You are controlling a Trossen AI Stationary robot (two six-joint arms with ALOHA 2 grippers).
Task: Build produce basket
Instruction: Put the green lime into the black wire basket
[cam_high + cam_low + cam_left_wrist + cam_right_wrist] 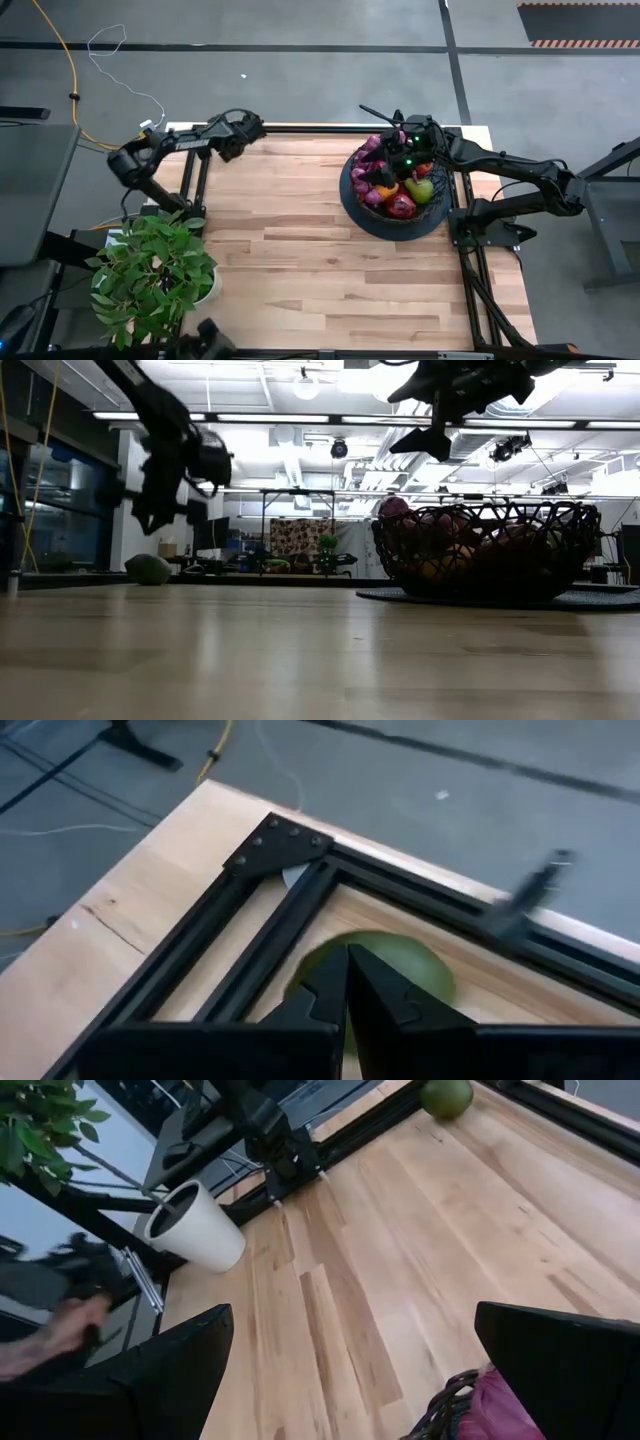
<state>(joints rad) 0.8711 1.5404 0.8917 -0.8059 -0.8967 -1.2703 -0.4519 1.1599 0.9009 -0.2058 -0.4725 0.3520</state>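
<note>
Right gripper (400, 138) hangs wide open over the basket (352, 195), holding nothing.
Basket, far right, is heaped with produce (402, 205). Left gripper (347, 982), shut and empty, hovers above a stray green fruit (412, 967) at the far-left corner, probably next.

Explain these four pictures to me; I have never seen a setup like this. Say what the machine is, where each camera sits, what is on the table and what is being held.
This is a robot with two dark arms at a wooden table. One picture looks straight down from above, one looks level across the table top, and one comes from a camera on each wrist. The basket of black wire holds the produce: apples, grapes, a pear, an orange. The right gripper hovers over it, jaws open, holding nothing. The left gripper is at the far left corner with jaws shut and empty, just above a green fruit lying on the table there. A potted plant stands at the near left.
</note>
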